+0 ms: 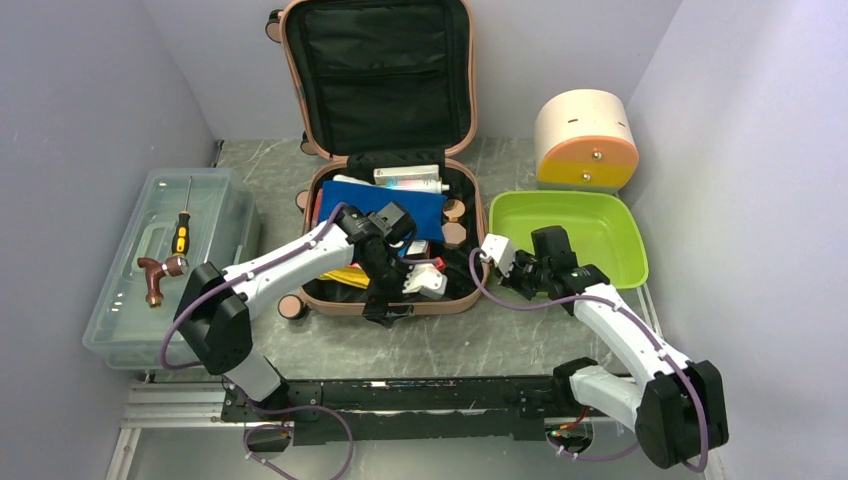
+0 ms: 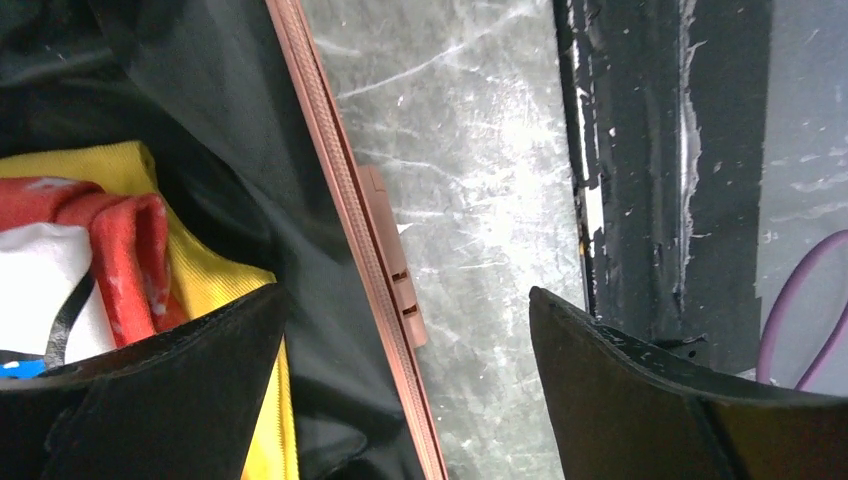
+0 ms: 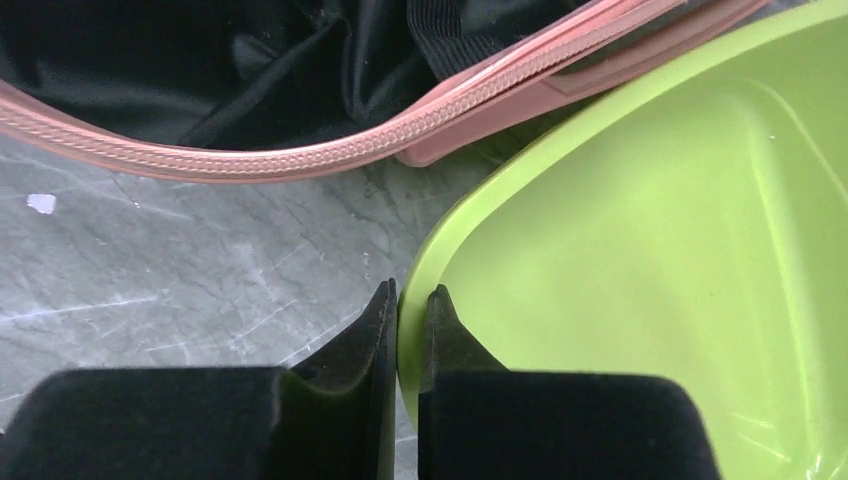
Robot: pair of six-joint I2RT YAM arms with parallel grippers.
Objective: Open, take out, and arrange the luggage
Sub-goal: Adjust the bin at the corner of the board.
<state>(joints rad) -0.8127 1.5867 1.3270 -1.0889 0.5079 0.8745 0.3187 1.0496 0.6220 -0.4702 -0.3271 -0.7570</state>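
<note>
The salmon-pink luggage (image 1: 380,80) lies open at the middle of the table, its lid with black lining standing upright at the back. Its lower half holds a blue pouch (image 1: 385,205), a white tube box (image 1: 408,178), wooden discs (image 1: 455,222) and yellow and red cloth (image 2: 210,280). My left gripper (image 2: 405,295) hangs open over the luggage's front rim (image 2: 340,200), one finger above the cloth, the other above the table. My right gripper (image 3: 410,295) is shut on the left front rim of the lime-green tray (image 3: 650,250), just right of the luggage (image 3: 350,150).
A clear plastic bin (image 1: 215,200) stands at the left, with a screwdriver (image 1: 182,232) and a small hammer (image 1: 158,275) on its lid. A cream and orange round drawer box (image 1: 585,140) sits behind the tray (image 1: 600,240). Grey walls close in on both sides.
</note>
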